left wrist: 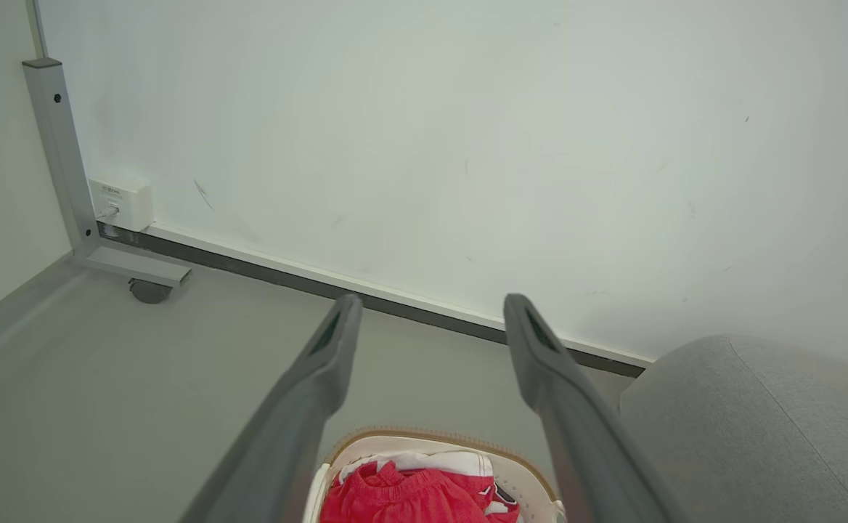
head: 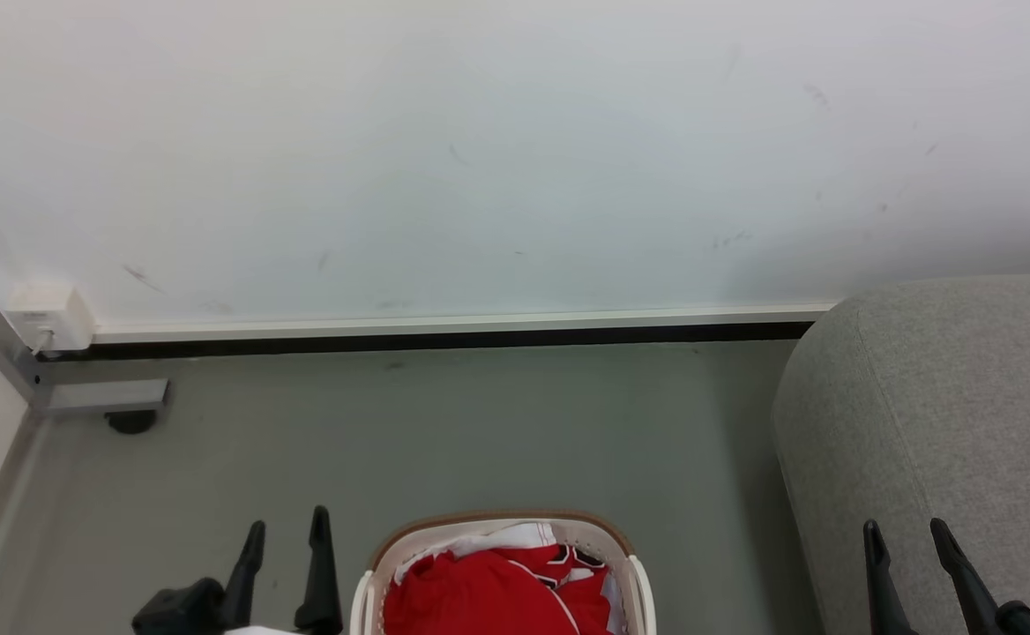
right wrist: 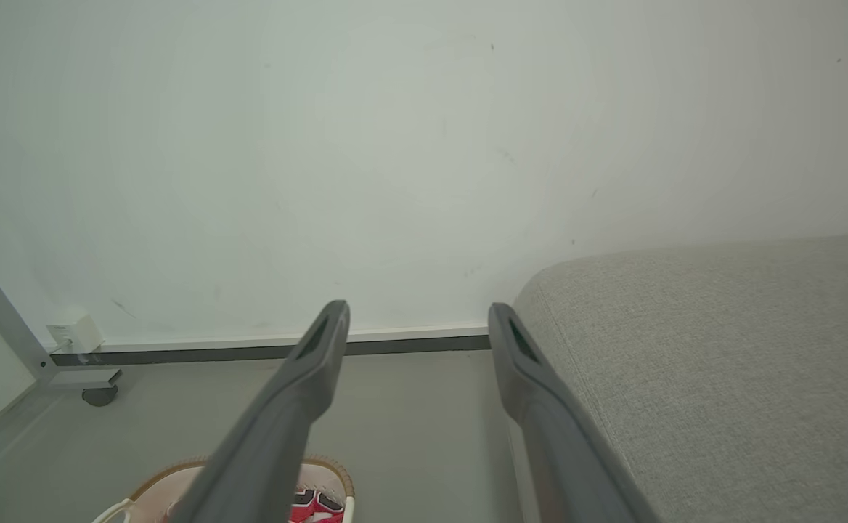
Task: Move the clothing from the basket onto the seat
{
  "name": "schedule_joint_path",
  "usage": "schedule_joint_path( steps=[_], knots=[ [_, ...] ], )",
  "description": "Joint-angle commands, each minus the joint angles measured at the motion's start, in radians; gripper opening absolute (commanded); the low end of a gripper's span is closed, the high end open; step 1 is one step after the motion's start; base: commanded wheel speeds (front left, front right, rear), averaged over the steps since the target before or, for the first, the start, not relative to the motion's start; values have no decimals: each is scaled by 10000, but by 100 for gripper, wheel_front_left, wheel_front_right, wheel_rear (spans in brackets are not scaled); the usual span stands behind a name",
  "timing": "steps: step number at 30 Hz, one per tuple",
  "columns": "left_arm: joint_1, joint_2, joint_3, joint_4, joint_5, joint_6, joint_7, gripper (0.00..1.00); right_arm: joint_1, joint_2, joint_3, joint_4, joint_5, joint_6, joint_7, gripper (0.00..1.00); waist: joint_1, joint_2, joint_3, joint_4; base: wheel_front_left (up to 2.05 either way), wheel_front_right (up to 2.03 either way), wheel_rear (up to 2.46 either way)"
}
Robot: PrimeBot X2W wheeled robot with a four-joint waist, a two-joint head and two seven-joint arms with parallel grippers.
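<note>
I am holding the left gripper at seven o'clock in the head view, its fingers spread wide with nothing between them; the right gripper is gaping just as empty at five o'clock, hovering in front of the seat. The basket is standing on the floor at six o'clock, just beside the left gripper at its three o'clock; the clothing is lying bunched inside it, red with white trim. The seat is taking up the four o'clock side, apart from the basket; the wall is rising at twelve; a socket box and a grey frame leg are sitting at nine o'clock.
</note>
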State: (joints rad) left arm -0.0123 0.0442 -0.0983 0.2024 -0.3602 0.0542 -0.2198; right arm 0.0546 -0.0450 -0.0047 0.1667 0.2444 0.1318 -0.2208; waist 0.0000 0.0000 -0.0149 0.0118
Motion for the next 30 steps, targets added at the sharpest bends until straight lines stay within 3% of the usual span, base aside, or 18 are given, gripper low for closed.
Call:
schedule_joint_path(
  steps=[1, 22, 30],
  knots=[
    [104, 86, 6, 1, 313, 54, -85, 100, 96, -79, -10, 21, -183, -17, -73, 100, 0, 0, -10, 12, 0, 0, 0],
    [361, 95, 140, 272, 1863, -20, -465, 100, 244, -83, 280, 262, -954, -21, -469, 100, 0, 0, -128, 159, 0, 0, 0],
    [373, 94, 185, 354, 1839, -95, -456, 100, 236, -82, 270, 306, -871, -21, -438, 100, 0, 0, -139, 167, 0, 0, 0]
  ],
)
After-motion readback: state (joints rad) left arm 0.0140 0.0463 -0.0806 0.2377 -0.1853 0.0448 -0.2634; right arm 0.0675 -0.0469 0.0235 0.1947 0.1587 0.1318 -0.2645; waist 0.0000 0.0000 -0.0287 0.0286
